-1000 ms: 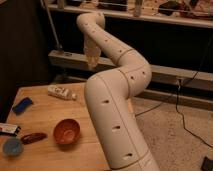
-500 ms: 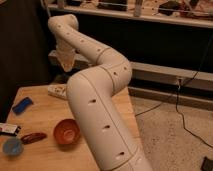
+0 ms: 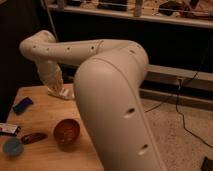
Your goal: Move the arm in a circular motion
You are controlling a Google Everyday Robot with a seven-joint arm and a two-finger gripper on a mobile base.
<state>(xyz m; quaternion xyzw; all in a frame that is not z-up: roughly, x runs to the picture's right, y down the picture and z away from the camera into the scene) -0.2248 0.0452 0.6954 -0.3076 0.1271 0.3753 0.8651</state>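
Cream-white arm (image 3: pixel 107 75) reaches left from its elbow; we find the claw (image 3: pixel 56 86) hanging at that end, above the desk (image 3: pixel 42 112) rear edge, jaws nearly closed.

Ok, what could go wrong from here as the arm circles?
The gripper hangs high, with a white object at the far edge of the table; a low circling sweep could knock it off. The arm bulks right beside the brown bowl and might clip it if it drops.
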